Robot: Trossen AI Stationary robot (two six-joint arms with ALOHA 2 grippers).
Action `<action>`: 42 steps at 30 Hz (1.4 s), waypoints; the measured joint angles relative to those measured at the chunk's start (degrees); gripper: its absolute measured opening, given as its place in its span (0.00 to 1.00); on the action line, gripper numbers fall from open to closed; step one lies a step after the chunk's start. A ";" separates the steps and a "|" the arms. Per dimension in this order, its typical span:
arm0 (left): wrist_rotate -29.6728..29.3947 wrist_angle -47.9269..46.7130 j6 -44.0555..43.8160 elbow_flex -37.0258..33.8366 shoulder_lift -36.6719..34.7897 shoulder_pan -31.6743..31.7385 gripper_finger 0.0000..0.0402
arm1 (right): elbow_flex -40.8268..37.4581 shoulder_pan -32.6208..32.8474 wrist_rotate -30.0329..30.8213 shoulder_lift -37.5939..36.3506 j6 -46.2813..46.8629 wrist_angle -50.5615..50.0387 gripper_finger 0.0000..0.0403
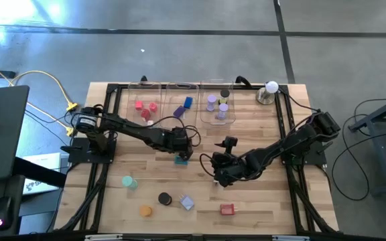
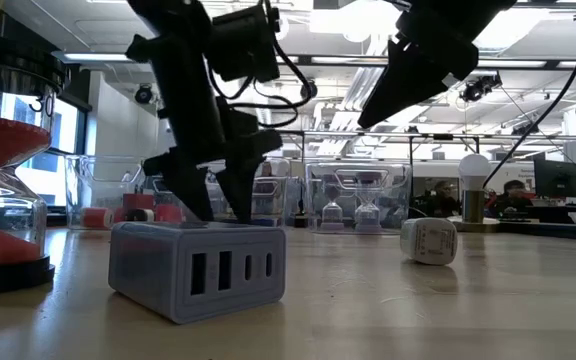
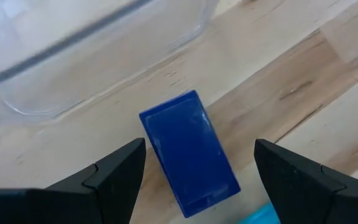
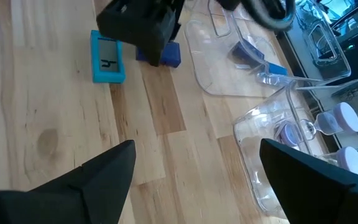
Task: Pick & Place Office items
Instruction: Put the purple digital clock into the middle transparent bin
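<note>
Looking down, I see my left gripper (image 1: pixel 181 148) near the middle tray (image 1: pixel 181 90), its body hiding what lies beneath. Its wrist camera shows a dark blue block (image 3: pixel 190 151) between spread fingers, ungrasped. My right gripper (image 1: pixel 217 169) hangs released nearby.

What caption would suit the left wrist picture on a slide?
Left pincer, open, poised over a dark blue block lying on the wooden table beside a clear tray.

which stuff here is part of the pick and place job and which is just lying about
Job:
- blue block between the open left gripper fingers
- teal block
- red block
- black disc
- orange disc

Lying about:
- white ball
- yellow cable
</note>
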 joint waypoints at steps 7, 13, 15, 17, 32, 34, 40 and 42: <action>0.75 0.41 -0.57 0.02 2.33 0.30 0.73 | 0.00 0.02 0.00 0.00 -0.01 -0.06 0.83; 2.47 -0.60 -0.60 0.29 3.75 0.90 0.69 | 0.00 0.02 0.02 0.00 -0.02 -0.25 0.83; 2.52 -1.02 -0.84 0.28 3.86 0.90 0.65 | 0.00 0.02 0.00 0.00 -0.02 -0.28 0.83; 2.54 -1.47 -0.89 0.28 3.88 0.90 0.61 | 0.00 0.02 0.02 0.00 -0.02 -0.24 0.83; 1.09 -1.37 2.89 -0.02 2.84 -1.68 0.37 | 0.00 0.03 0.01 0.00 0.00 -0.09 0.83; -1.10 -2.41 2.91 -0.04 1.63 -4.06 0.37 | 0.00 0.11 0.01 0.00 -0.02 -0.12 0.83; -5.07 -1.81 5.10 0.78 -6.84 -9.71 0.37 | 0.00 0.13 0.14 0.00 -0.03 -0.18 0.83; -7.63 -1.92 6.67 0.82 -10.57 -10.39 0.37 | 0.00 0.13 0.20 0.00 -0.37 -0.05 0.83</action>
